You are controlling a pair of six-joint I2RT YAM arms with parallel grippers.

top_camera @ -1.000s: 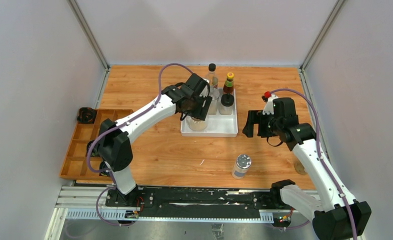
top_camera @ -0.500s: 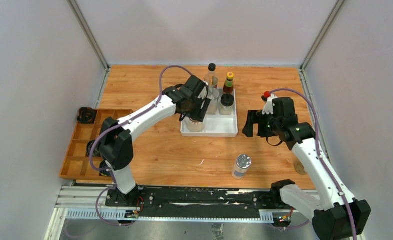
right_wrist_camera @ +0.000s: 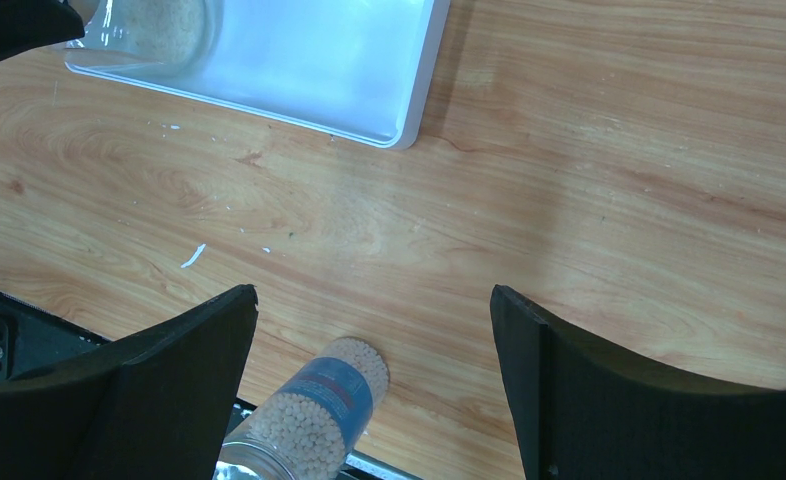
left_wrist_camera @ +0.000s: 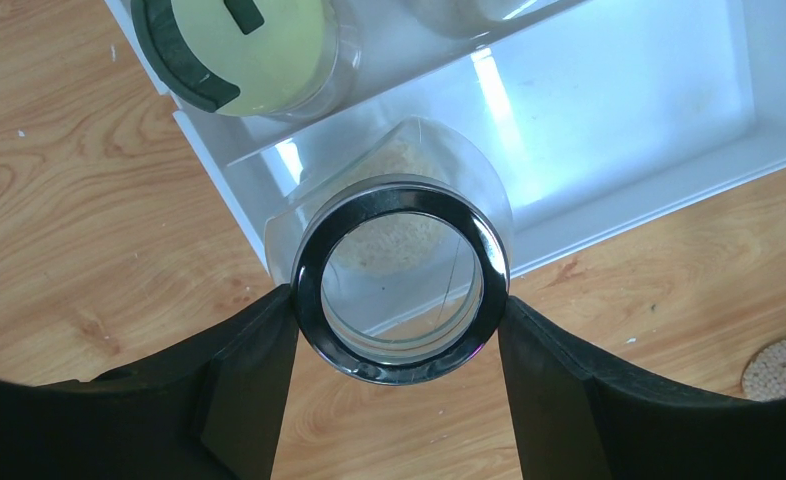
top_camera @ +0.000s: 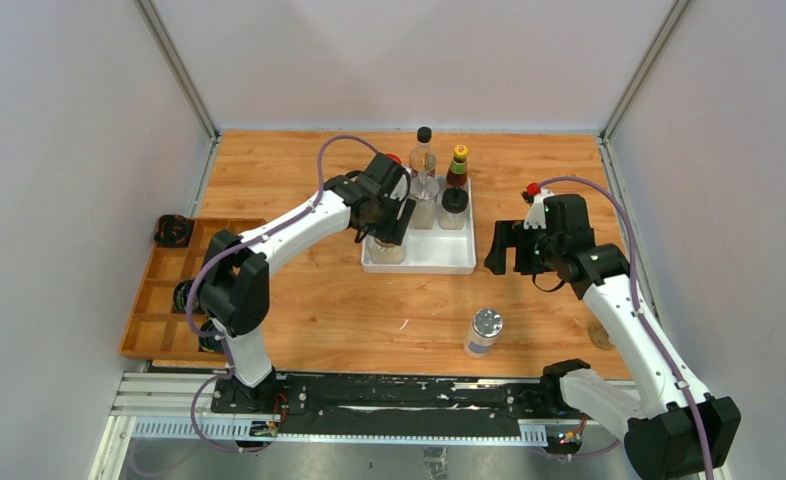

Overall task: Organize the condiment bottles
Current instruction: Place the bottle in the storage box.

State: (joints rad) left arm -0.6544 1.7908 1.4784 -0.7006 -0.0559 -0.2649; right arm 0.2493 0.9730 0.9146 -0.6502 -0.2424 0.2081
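- Glass jar [left_wrist_camera: 399, 250] with a black-rimmed lid, gripped at the lid by the left gripper [left_wrist_camera: 397, 305], sits at the white tray's [top_camera: 439, 262] near-left corner.
- Right gripper [right_wrist_camera: 372, 300] spread wide, holding nothing, right of the tray.
- Silver-capped jar [top_camera: 485, 332] stands apart on the wooden table [top_camera: 309, 300].

At least six small capped condiment bottles and jars [top_camera: 484, 332], one flat white rectangular tray [top_camera: 437, 258], one compartmented wooden box [top_camera: 157, 300].

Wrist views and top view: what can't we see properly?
- Jar in the left claw: mostly covered by the claw, top view.
- Pale-lid jar: cut off by the top edge, left wrist view.
- Bead bottle: cut off by the bottom edge, right wrist view.
- Sauce bottle: label too small to read, top view.
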